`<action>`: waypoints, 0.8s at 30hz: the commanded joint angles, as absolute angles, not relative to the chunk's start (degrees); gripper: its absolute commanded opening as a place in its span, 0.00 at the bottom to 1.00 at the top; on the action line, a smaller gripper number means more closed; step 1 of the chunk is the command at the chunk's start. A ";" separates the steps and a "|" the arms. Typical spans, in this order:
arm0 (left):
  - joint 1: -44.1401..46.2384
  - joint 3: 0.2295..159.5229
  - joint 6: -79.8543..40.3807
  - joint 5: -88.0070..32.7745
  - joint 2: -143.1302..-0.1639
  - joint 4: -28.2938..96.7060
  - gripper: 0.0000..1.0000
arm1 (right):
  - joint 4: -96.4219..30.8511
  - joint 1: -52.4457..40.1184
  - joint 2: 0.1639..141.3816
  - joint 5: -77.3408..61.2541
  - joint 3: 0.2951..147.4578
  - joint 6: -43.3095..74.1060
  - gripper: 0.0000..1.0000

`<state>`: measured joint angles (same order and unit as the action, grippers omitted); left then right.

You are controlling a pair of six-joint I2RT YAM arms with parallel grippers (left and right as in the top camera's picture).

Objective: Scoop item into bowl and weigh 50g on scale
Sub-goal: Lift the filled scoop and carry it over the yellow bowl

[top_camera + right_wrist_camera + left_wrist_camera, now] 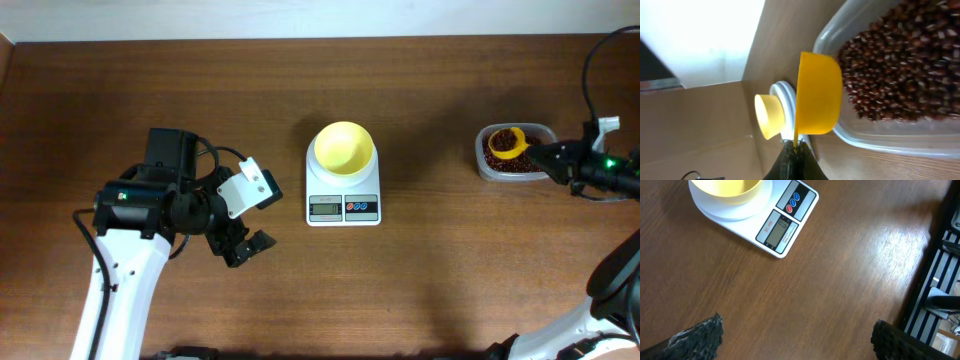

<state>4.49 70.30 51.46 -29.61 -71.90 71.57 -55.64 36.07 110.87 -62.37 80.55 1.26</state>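
Wooden table (420,290) — right jaws pinch the scoop (817,95) above the beans (900,65); left jaws gape, well apart.

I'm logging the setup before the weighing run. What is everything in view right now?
table: one, brown wood, under everything
scale: one, white, middle of the table
bowl: one, pale yellow, on the scale's platform
tub: one, clear plastic, right side of the table
beans: many, dark red-brown, heaped in the tub
scoop: one, yellow, over the tub's left end, held by its handle
cable: one, black, top right corner
left gripper: one, black, open, left of the scale, holding nothing
right gripper: one, black, shut on the scoop handle at the tub
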 commanded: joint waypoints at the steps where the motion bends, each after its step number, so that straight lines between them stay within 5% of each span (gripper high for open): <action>1: 4.71 71.02 52.38 -30.63 -71.66 71.64 0.99 | -55.72 36.34 111.37 -68.29 80.14 0.25 0.04; 24: 4.71 71.02 52.38 -30.63 -71.66 71.64 0.99 | -51.59 12.60 111.37 -75.46 80.14 0.93 0.04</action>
<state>4.49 70.30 51.46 -29.63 -71.90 71.57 -51.83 14.02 110.87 -71.99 80.53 1.37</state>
